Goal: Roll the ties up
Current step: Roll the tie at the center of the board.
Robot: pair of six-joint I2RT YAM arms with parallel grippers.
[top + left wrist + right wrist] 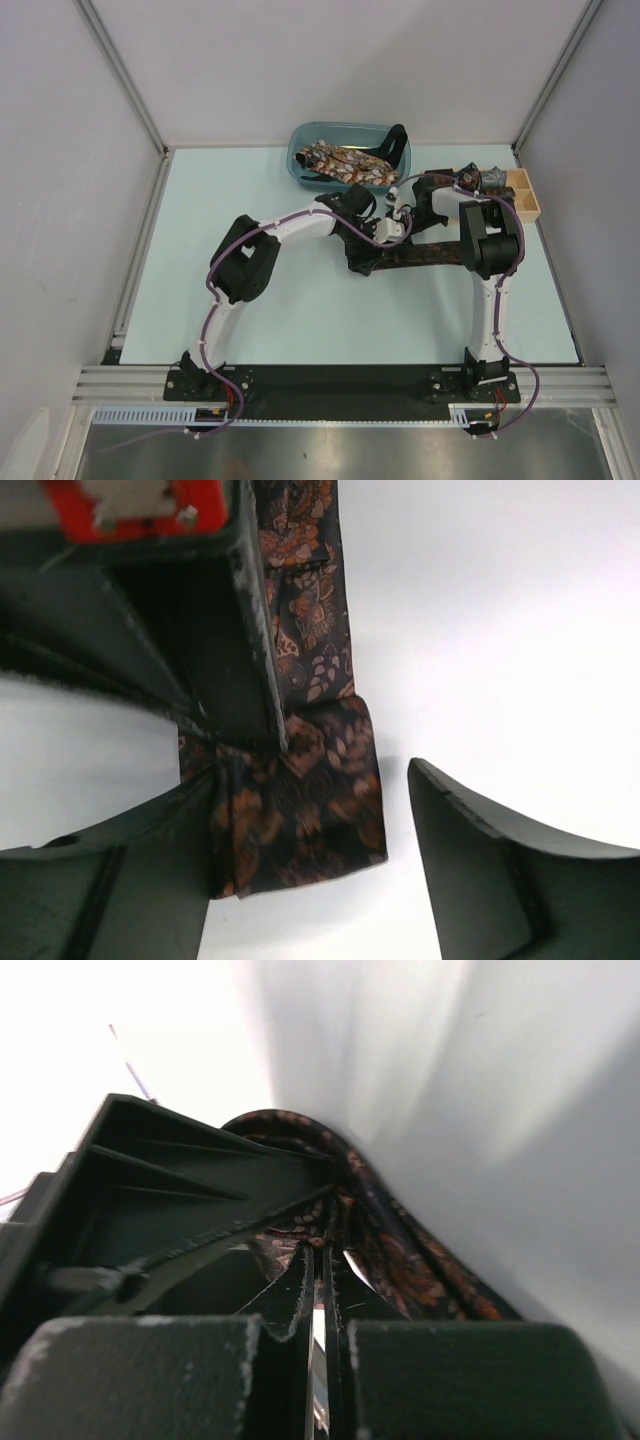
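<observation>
Top view: the brown tie [430, 255] lies flat on the table [300, 320] between the arms; other ties [345, 165] sit in the blue bin [340, 127].
Left wrist: the left claw [312, 770] gapes wide, gripping nothing; the tie's folded end lies between its fingers.
Right wrist: the right claw [318, 1260] is closed, pinching a fold of the tie.

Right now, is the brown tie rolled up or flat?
Mostly flat: the brown tie has one end folded over; the rest lies straight.
</observation>
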